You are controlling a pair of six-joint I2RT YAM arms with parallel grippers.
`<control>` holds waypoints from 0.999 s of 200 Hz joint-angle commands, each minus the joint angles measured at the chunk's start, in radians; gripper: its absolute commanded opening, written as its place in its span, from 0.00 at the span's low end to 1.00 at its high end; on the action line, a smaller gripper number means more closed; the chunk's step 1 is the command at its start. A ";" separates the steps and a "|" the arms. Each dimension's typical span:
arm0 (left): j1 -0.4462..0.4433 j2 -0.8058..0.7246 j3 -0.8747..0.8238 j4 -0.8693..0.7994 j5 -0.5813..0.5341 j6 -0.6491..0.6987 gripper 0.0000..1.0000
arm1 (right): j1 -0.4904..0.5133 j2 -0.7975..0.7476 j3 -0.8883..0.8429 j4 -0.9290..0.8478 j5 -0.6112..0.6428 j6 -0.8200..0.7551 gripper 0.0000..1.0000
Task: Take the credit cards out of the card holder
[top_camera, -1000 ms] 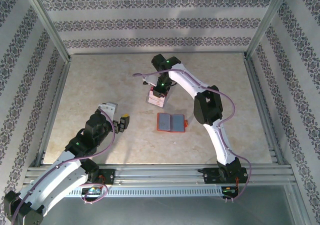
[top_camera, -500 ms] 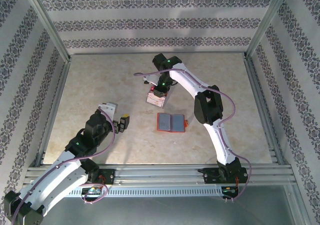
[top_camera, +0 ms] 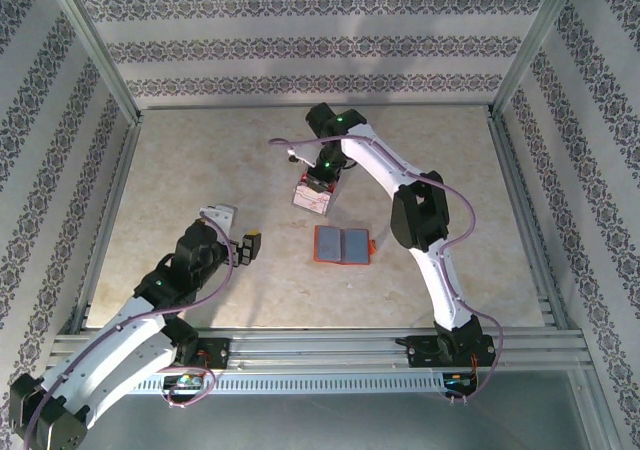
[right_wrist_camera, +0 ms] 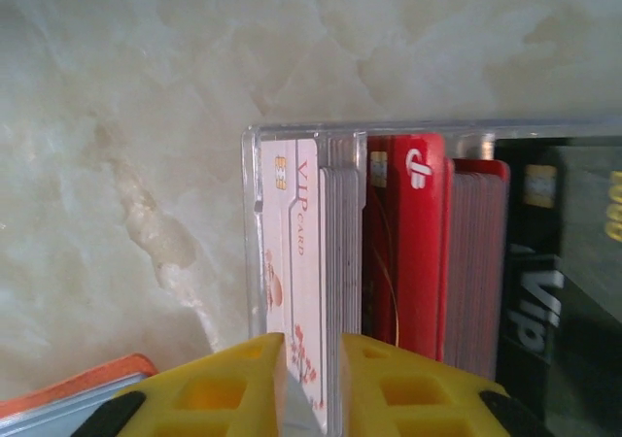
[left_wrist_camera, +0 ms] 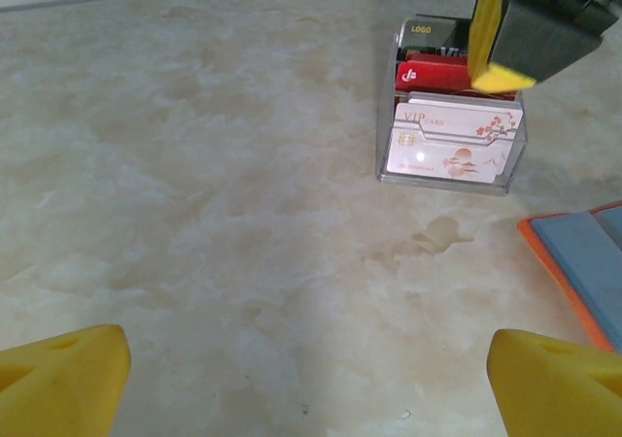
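Observation:
The card holder [top_camera: 342, 245] lies open flat mid-table, orange-red with grey-blue pockets; its edge shows in the left wrist view [left_wrist_camera: 583, 262] and the right wrist view [right_wrist_camera: 68, 388]. Behind it stands a clear plastic box [top_camera: 313, 198] of upright credit cards: a white VIP card [right_wrist_camera: 296, 262] in front, then red cards [right_wrist_camera: 418, 243] and black cards [right_wrist_camera: 564, 262]. My right gripper [top_camera: 318, 182] hangs over the box, its yellow jaws [right_wrist_camera: 309, 379] slightly open astride the white card's top edge, a thin gap beside the card. My left gripper [top_camera: 245, 245] is wide open over bare table [left_wrist_camera: 306, 379], left of the holder.
The marble-patterned table [top_camera: 200, 170] is bounded by metal rails and patterned walls on three sides. The clear box [left_wrist_camera: 452, 136] stands about a hand's width ahead of my left gripper, with the right gripper's yellow finger [left_wrist_camera: 486, 29] over its far corner.
The right gripper's jaws have parted a little over the box, with the white card now standing in it. The left gripper has shifted slightly.

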 commanded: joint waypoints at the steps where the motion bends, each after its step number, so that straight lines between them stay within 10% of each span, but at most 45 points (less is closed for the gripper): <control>1: -0.003 0.023 0.041 -0.014 0.025 -0.043 0.95 | -0.012 -0.136 -0.020 -0.002 0.009 0.103 0.25; 97: 0.019 0.221 0.128 0.021 0.209 -0.314 0.87 | -0.080 -0.691 -0.627 0.296 -0.037 0.498 0.28; 200: 0.022 0.441 0.166 0.178 0.504 -0.543 0.45 | -0.191 -1.112 -1.287 0.661 -0.300 0.876 0.16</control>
